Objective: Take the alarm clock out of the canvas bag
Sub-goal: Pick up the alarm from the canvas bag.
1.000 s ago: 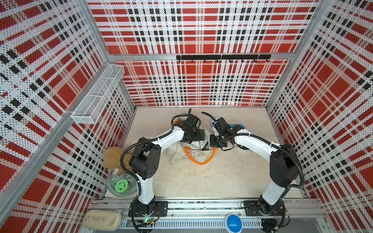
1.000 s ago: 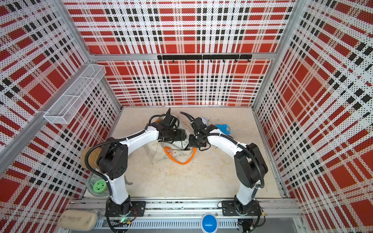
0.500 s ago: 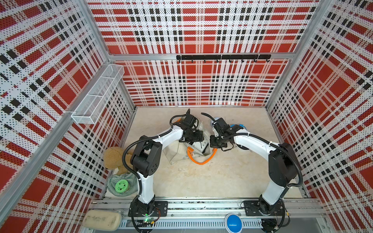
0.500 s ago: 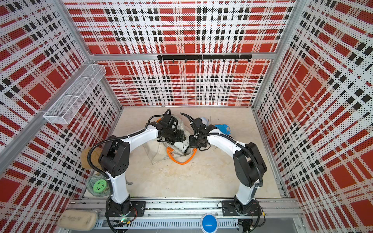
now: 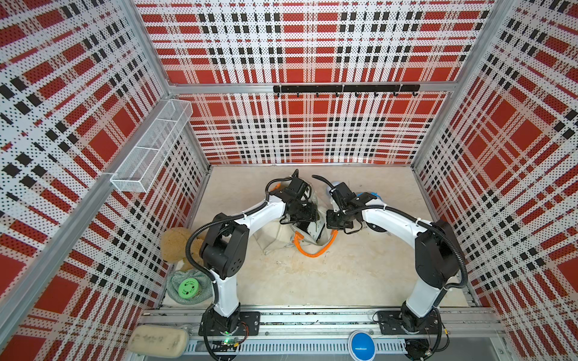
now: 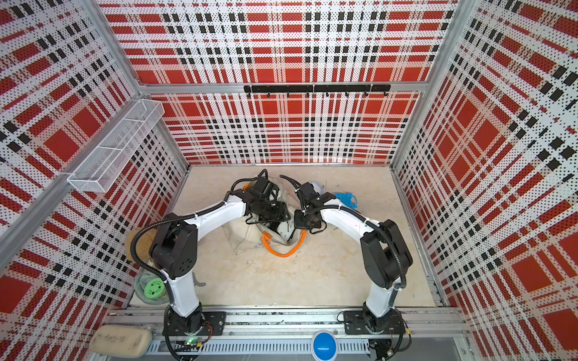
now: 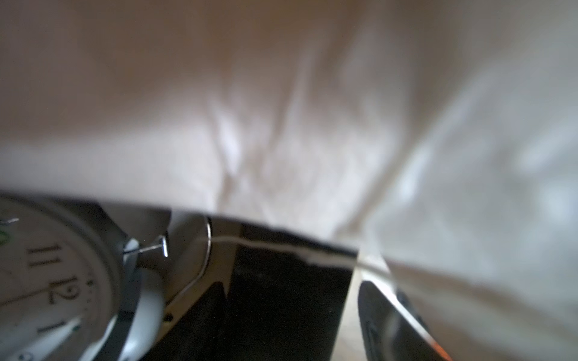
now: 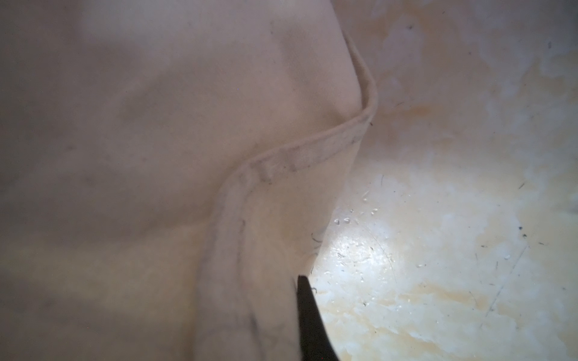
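Where the bag [image 5: 270, 236] lies crumpled at the middle of the table [image 5: 312, 281], both arms bend in over its mouth in both top views. The left arm [image 5: 259, 212] reaches down into the opening, and the left jaws are hidden among the folds there.

The clock [image 7: 59, 281] is inside the bag. The left wrist view shows its pale dial with the 11, 12 and 1, a silver bell and a small hammer, with the bag [image 7: 281, 125] close all round. Blurred black parts lie just beside the clock, and the left jaws stand apart.

The right arm [image 5: 391, 218] meets the bag's edge on the side away from the left arm, and the right jaws are together on the cloth. In the right wrist view the hem [image 8: 297, 156] runs down to one black finger [image 8: 309, 322], with bare table beside it.

An orange handle [image 5: 314, 253] loops out from the bag toward the arms' bases. A tan plush toy [image 5: 176, 242] sits well apart from the bag, past the left arm. A green disc [image 5: 187, 289] on a rag [image 5: 172, 290] is also well apart from the bag.
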